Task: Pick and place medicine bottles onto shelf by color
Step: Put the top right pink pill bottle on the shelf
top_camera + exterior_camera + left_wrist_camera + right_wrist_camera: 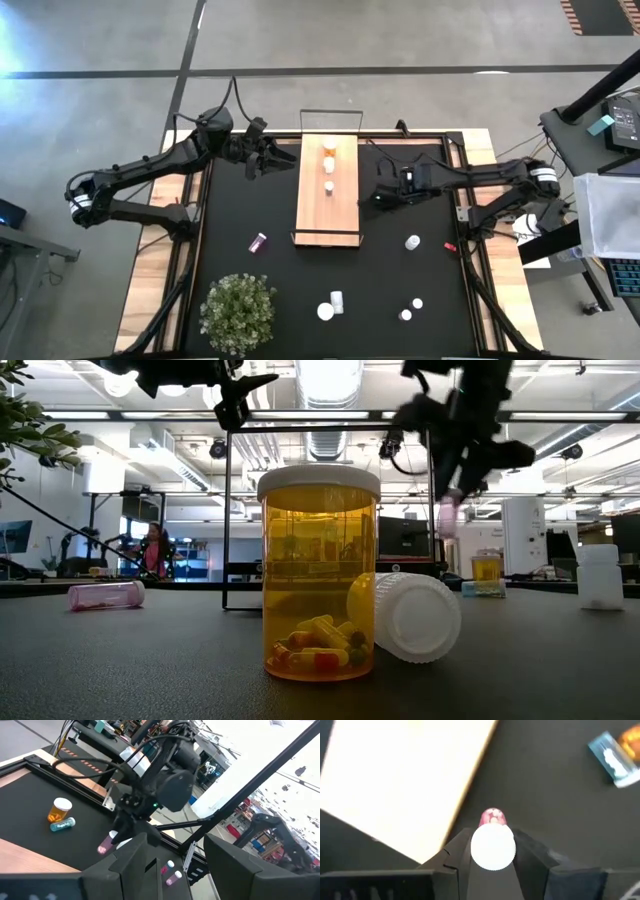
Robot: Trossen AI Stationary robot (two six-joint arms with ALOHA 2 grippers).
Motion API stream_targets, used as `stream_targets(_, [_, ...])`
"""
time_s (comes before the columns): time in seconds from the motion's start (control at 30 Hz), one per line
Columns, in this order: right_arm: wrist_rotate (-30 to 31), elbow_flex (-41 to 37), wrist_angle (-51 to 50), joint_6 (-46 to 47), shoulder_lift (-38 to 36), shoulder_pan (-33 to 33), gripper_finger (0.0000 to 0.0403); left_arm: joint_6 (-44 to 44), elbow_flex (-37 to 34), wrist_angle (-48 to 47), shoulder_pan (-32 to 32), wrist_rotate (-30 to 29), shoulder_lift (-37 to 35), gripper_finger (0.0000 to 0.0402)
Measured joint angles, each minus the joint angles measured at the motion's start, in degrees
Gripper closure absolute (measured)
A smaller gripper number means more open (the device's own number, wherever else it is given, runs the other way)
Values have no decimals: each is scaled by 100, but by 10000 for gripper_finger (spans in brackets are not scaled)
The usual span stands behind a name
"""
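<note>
Grey concrete floor [400, 35] is showing all around a wooden table [150, 290] that is wearing a big black mat [400, 290]. Far behind the table, a big bright room with ceiling lights [330, 380] and desks is showing.

A long light-wood shelf board with thin black metal ends [328, 205] is lying in the middle of the mat. Three small bottles are standing in a row on it, an orange one [329, 148] at the far end and two white ones [328, 186] next to it.

The right gripper [492, 851] is hanging just beside the shelf board, and its fingers are squeezing a small pink pill bottle with a white cap [492, 842] above the mat. The left gripper [284, 157] is waiting on the other side of the shelf board, near its far end, with its fingers part open and holding nothing.

A little pink bottle [258, 241] is lying near the shelf board's near corner. More white-capped bottles [331, 305] are sitting farther from the shelf board, close to a bushy green plant [238, 310]. An orange bottle and a pale blue bottle [63, 824] are sitting together past the right gripper.
</note>
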Motion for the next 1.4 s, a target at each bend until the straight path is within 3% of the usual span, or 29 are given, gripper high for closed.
stream_targets(0.33, [-2,1603,-673,-1005,1326,0,288,0,0,-11,-1,71,-38,221])
stream_targets(0.8, [-187,2986,-676,-1340,2404,-144,287,0,0,-22,-2,186,-444,221])
stream_targets(1.4, [-500,3873,-763,-1380,3302,-199,279,0,-9,-216,-2,205,-763,221])
